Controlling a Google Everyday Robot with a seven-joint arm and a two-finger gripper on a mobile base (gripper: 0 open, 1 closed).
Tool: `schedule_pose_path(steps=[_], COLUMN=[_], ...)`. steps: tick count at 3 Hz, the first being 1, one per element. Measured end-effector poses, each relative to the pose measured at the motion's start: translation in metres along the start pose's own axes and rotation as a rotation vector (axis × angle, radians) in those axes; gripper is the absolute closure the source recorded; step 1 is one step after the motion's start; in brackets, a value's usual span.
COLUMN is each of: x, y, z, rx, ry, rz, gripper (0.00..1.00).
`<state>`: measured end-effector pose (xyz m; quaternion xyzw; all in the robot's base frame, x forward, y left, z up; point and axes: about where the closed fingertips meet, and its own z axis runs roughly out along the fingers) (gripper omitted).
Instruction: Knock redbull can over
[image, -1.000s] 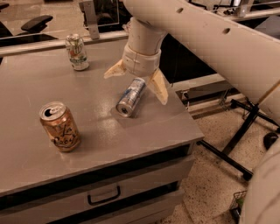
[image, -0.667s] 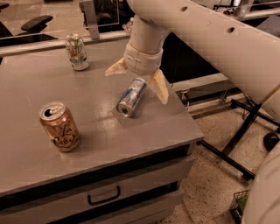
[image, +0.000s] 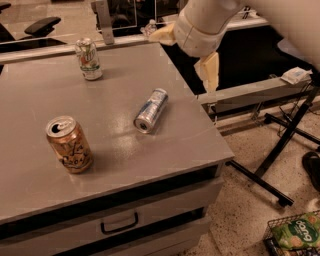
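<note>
The redbull can (image: 151, 110), slim and silver with blue patches, lies on its side on the grey table (image: 40, 100), its top end facing the front. My gripper (image: 186, 52) hangs above and to the right of it, raised clear of the table, with its two cream fingers (image: 210, 71) spread wide apart and nothing between them. The can and the gripper do not touch.
An orange-bronze can (image: 69, 144) stands upright at the front left. A white can with green markings (image: 88, 59) stands upright at the back. The table's right edge is close to the redbull can. A black metal stand (image: 280, 150) and a wire basket of snacks (image: 295, 235) are on the floor to the right.
My gripper has lifted up and moved back to the right, away from the redbull can it was straddling. The can lies in about the same spot.
</note>
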<state>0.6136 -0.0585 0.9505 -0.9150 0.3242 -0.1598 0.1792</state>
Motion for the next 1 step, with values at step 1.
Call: schedule_pose_path(steps=[1], x=[0.0345], y=[0.0086], z=[-0.038], rx=[0.074], ry=[0.147], rz=[0.121], gripper=[0.0])
